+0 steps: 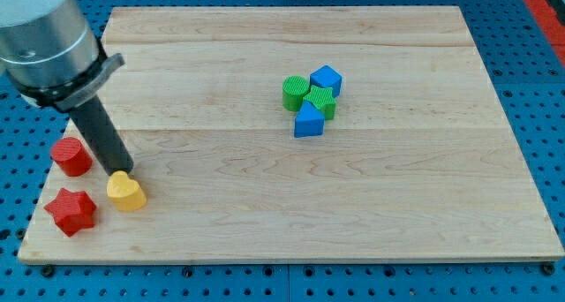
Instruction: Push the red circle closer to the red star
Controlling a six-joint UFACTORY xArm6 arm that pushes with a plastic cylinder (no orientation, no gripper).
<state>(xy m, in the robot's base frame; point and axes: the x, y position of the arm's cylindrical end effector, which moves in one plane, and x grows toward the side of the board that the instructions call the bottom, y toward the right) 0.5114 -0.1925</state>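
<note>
The red circle [71, 155] sits near the board's left edge. The red star [71, 211] lies just below it, at the lower left corner, with a small gap between them. My tip [120, 171] ends right of the red circle and touches the top of a yellow heart-shaped block [126, 192]. The rod slants up to the left toward the grey arm body.
A cluster sits right of centre, toward the view's top: a green circle [295, 92], a blue cube [326, 79], a green star [320, 101] and a blue triangle [308, 121]. The wooden board [353, 205] lies on a blue pegboard table.
</note>
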